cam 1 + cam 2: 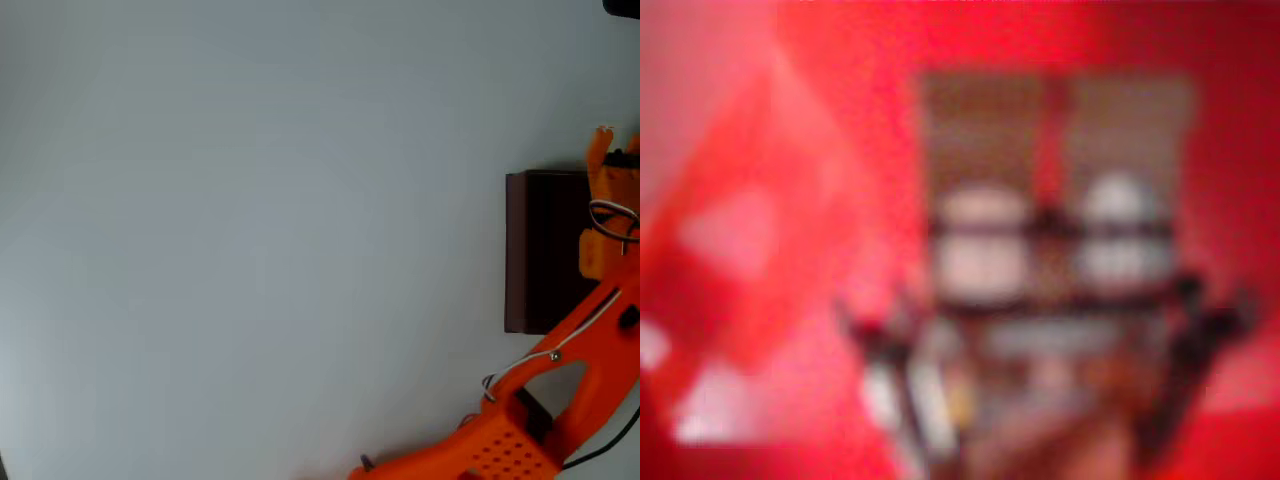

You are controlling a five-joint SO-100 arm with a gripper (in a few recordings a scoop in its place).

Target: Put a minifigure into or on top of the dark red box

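The dark red box sits at the right edge of the overhead view, with thin maroon walls and a near-black inside. My orange arm reaches up from the bottom right across the box. The gripper hangs over the box's far right corner, partly cut off by the picture edge. A small dark patch sits beside its orange fingers, too small to identify. The minifigure is hidden or out of view. The wrist view is a red blur with no clear shapes, and the jaws' stance cannot be read.
A plain pale grey table spreads across the left and middle of the overhead view. White and black cables run along the arm. Part of the arm shows at the bottom edge.
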